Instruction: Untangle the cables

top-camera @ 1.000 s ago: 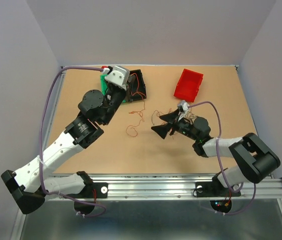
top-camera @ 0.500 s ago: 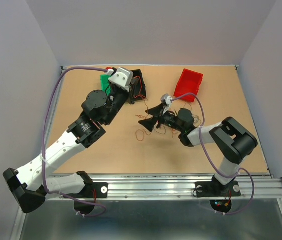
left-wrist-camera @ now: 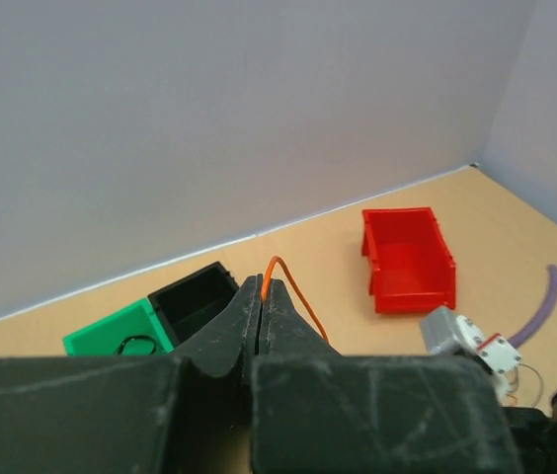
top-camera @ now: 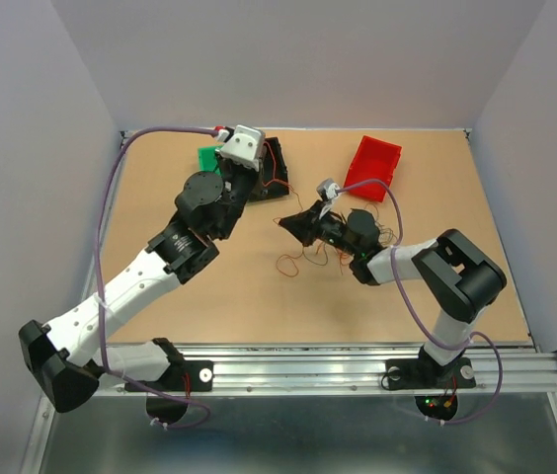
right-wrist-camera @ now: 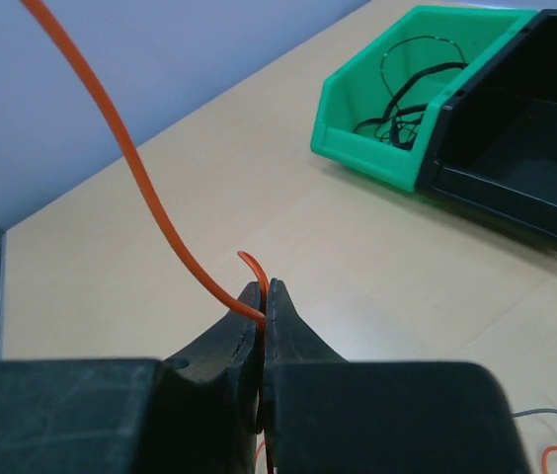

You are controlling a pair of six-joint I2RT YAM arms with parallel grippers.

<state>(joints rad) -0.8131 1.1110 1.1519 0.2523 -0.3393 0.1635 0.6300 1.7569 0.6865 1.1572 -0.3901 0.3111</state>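
1. Your right gripper (right-wrist-camera: 264,296) fills the foreground, its jaws pressed together on an orange wire (right-wrist-camera: 140,183).
2. The wire climbs from the pinch in a long arc to the upper left corner; a short end curls up just above the tips.
3. Beyond, on the tan table (right-wrist-camera: 358,257), a green bin (right-wrist-camera: 367,136) holds loose black wires (right-wrist-camera: 394,122).
4. A black bin (right-wrist-camera: 496,197) sits against its right side.
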